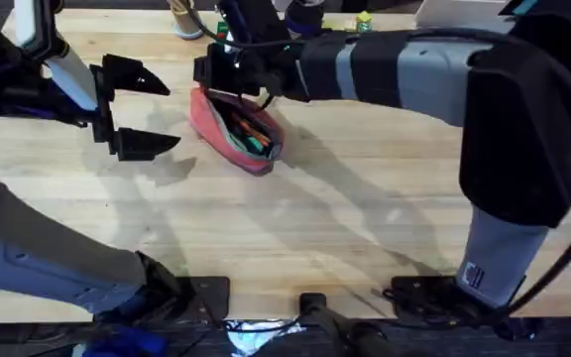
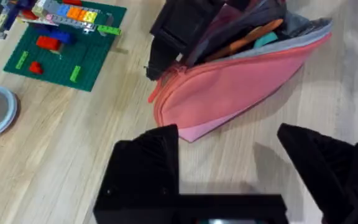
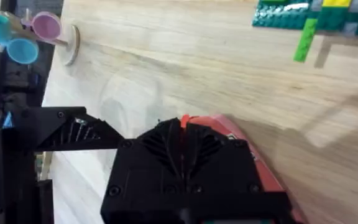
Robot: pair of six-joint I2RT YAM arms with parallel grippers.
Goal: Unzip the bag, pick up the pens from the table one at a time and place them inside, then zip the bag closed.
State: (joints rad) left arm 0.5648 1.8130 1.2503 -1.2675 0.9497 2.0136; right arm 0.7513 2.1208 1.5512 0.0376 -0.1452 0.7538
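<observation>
At the far end of the pink soft fabric pencil pouch (image 1: 234, 131), the right arm's black two-finger gripper (image 1: 238, 77) sits pressed together over the zipper end, apparently pinching the pull, though the pull itself is hidden under the fingers. The pouch lies on the light wooden plank tabletop (image 1: 365, 228) with its top gaping, and inside it an orange pen (image 2: 253, 36) with a teal piece beside it shows against the greyish lining. Just left of the pouch, the left arm's black gripper (image 1: 132, 109) hangs with its fingers spread wide, holding nothing, apart from the fabric. Beyond the pouch's far end lies a green brick baseplate (image 2: 64, 53) carrying small coloured blocks
</observation>
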